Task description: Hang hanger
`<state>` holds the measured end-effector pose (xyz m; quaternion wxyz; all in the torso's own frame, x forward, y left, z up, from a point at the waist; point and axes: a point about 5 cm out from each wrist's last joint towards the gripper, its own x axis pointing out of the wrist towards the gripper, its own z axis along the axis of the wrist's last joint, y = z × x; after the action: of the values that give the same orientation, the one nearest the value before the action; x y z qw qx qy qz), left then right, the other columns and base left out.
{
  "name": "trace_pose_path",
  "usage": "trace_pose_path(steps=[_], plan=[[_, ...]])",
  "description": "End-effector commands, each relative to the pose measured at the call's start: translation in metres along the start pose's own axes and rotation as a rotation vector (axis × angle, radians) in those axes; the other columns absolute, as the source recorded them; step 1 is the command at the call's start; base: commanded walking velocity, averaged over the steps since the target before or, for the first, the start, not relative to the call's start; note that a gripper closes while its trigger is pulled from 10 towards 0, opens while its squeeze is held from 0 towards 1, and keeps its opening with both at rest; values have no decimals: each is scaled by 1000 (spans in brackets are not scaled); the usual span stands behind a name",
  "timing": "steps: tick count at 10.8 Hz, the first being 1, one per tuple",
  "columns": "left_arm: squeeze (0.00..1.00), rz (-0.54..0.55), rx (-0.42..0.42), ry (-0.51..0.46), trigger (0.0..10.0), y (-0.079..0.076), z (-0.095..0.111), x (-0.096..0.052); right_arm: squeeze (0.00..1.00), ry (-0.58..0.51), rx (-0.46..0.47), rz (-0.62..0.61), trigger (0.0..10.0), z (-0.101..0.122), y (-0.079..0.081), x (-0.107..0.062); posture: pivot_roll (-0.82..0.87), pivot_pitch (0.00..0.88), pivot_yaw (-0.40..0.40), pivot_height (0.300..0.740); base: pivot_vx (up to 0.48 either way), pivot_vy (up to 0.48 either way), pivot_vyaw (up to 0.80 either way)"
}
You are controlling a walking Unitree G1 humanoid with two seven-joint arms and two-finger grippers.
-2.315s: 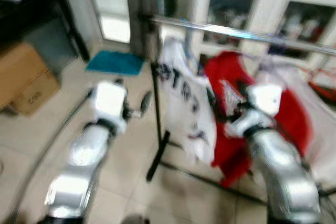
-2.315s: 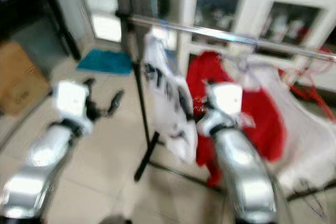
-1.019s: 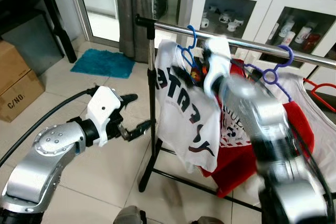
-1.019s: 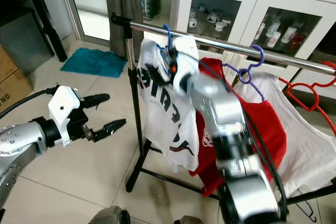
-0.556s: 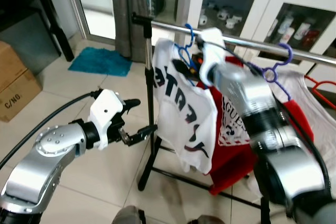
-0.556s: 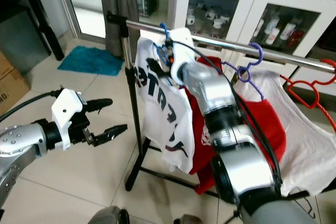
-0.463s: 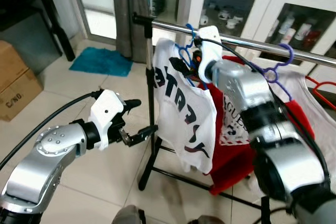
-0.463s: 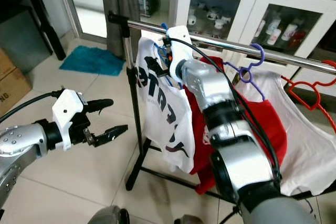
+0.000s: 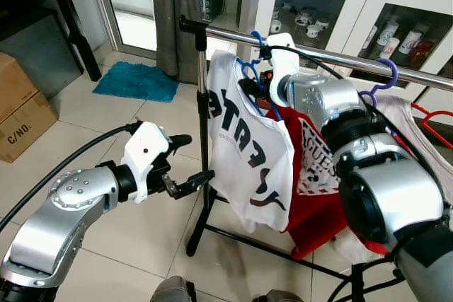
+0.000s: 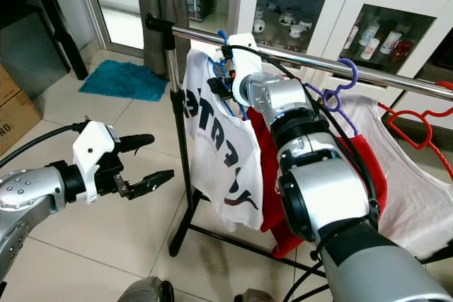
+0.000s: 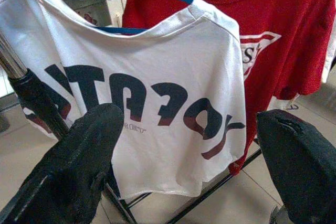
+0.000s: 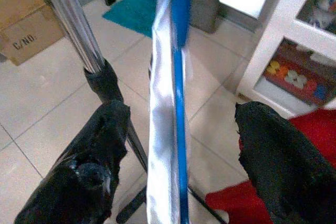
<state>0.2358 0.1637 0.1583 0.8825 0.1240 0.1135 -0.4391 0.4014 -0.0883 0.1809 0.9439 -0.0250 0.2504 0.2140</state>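
A tiled floor [image 9: 85, 139] runs back to white glass-front cabinets [image 9: 368, 19]. Nearest, the left gripper [image 9: 190, 164] hovers empty beside the rack post [image 9: 201, 125], fingers spread. Farther up, the right gripper [image 12: 176, 145] stands spread either side of the blue hanger [image 9: 249, 70] carrying the white T-shirt [image 9: 248, 146], hooked on the rail [image 9: 340, 54]. The hanging looks done; next, draw the right arm clear without snagging.

Home: clothes rail [image 9: 333, 55], display cabinet [image 9: 368, 12], tiled floor [image 9: 85, 139].
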Motion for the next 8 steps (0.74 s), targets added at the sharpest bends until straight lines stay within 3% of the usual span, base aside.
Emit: trace_pose_path(steps=[1,8], plan=[[0,-16,17,-5,10000,-3,5,2,0,-9,15,-11,0,6,-2,-1,24,0,-50,740,0,0,0],[0,-32,23,-11,10000,-4,6,5,0,-28,-10,-51,0,11,-1,1,21,0,-51,740,0,0,0]])
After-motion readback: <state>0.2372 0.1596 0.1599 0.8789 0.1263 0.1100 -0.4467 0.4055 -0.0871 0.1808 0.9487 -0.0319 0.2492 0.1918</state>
